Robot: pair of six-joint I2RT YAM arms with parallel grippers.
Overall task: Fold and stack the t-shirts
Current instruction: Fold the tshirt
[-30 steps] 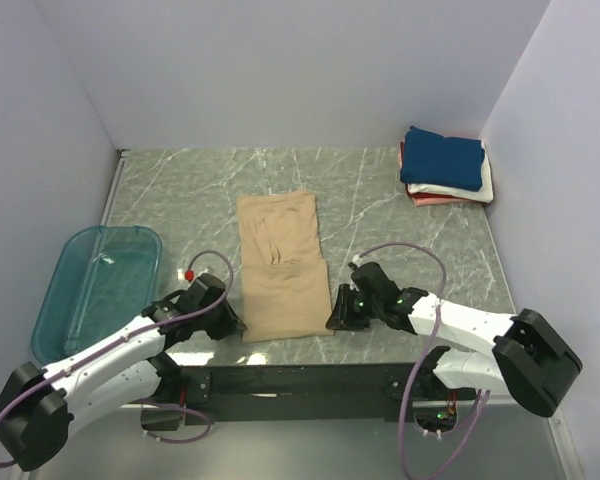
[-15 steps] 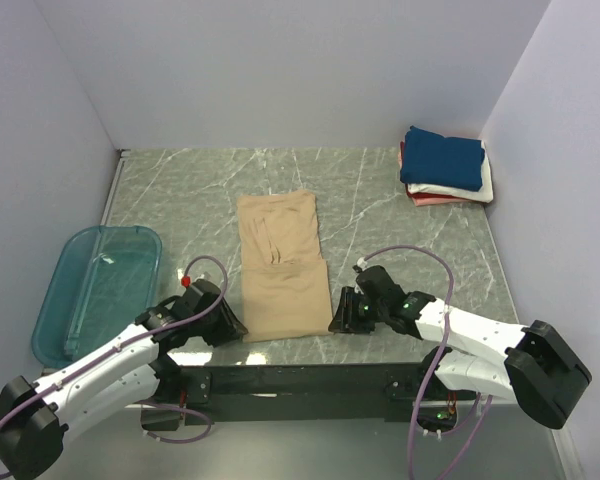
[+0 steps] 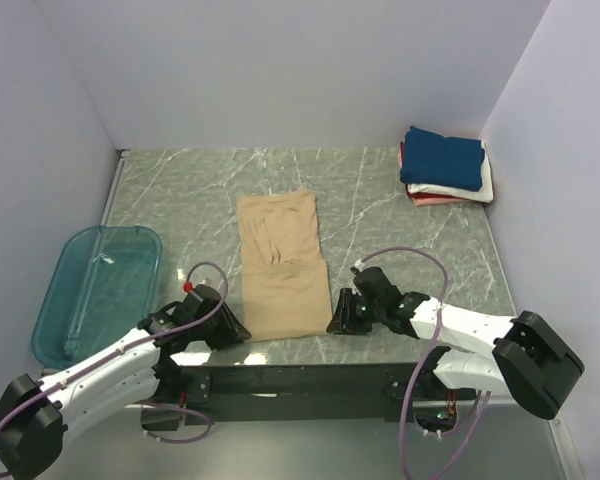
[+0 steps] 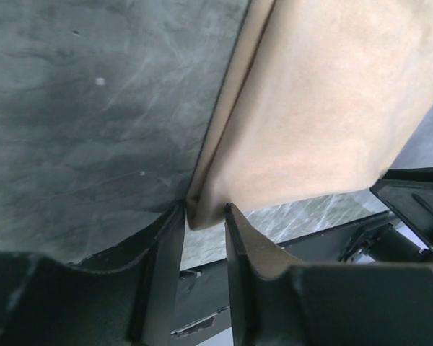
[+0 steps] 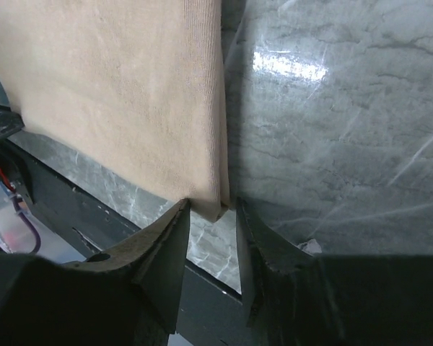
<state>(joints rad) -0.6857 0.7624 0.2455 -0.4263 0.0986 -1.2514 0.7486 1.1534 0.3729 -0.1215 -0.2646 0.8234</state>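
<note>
Left pincer (image 3: 238,330) and right pincer (image 3: 333,322) sit low at the near edge of the bench (image 3: 380,200), one at each near corner of the tan t-shirt (image 3: 278,265). The shirt lies flat as a long narrow strip, running from the near edge toward the middle of the bench, with its sleeves and sides already turned in.

Both wrist views show the same thing. The jaws stand apart and a near corner of the cloth pokes into the gap between the fingers, which do not press on it. Neither pincer has hold of the shirt.

This placement looks like the set-up for the next fold. With a pincer on each near corner, the hem could be lifted evenly and carried to the far end, halving the strip without skewing it.

The stack of folded t-shirts (image 3: 445,168), navy on top, waits in the far right corner, well apart from the tan one. It is probably where the tan one will go once folded. The teal tub (image 3: 100,290) stands by the left edge and plays no part here.

Compared with a second ago, the left arm has drawn back a little toward the near edge and lies lower. Its pincer stays at the same corner. The right pincer has barely shifted. The shirt, the stack and the tub lie just as they did.
</note>
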